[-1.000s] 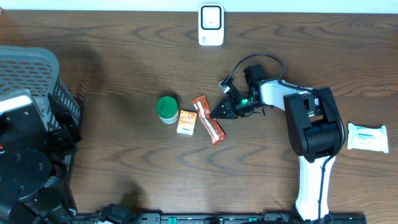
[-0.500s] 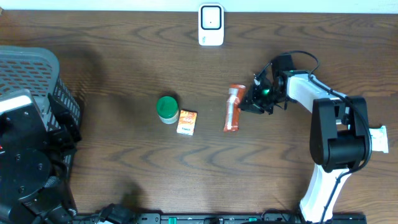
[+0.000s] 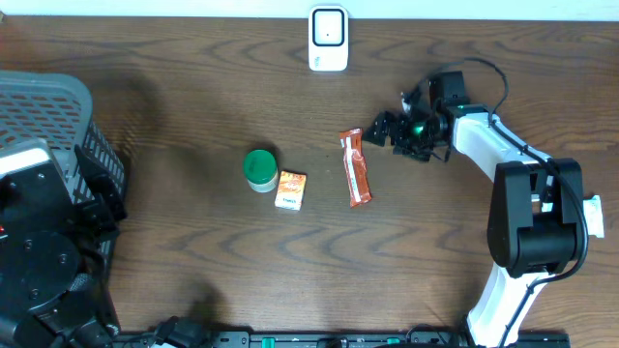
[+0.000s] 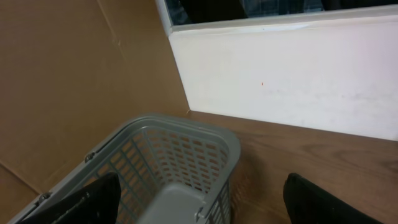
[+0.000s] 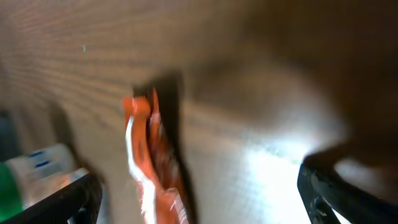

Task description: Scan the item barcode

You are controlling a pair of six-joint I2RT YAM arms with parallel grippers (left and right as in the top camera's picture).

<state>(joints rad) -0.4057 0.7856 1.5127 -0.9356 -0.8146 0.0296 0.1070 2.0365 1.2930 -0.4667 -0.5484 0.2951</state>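
1. The right end effector [image 3: 384, 132] has its fingers wide apart and nothing between them. It sits just right of the packet's top end, not touching it.
2. The orange packet [image 3: 356, 166] lies flat on the tabletop [image 3: 193, 261] at centre frame, below the scanner [image 3: 328, 39] and well apart from it.
3. The left end effector [image 4: 199, 208] is also apart and empty, hanging over the basket [image 4: 186, 134] at far left.
4. To do this well, I'd say pinch across the packet's narrow width near one end, leaving the print uncovered (no barcode can be made out from here). Then lift it and face it squarely to the scanner.
5. Count: one packet, one scanner, one box [image 3: 291, 189], one green-lidded tub [image 3: 259, 169], one basket, one wipes pack [image 3: 595, 217], two arms.
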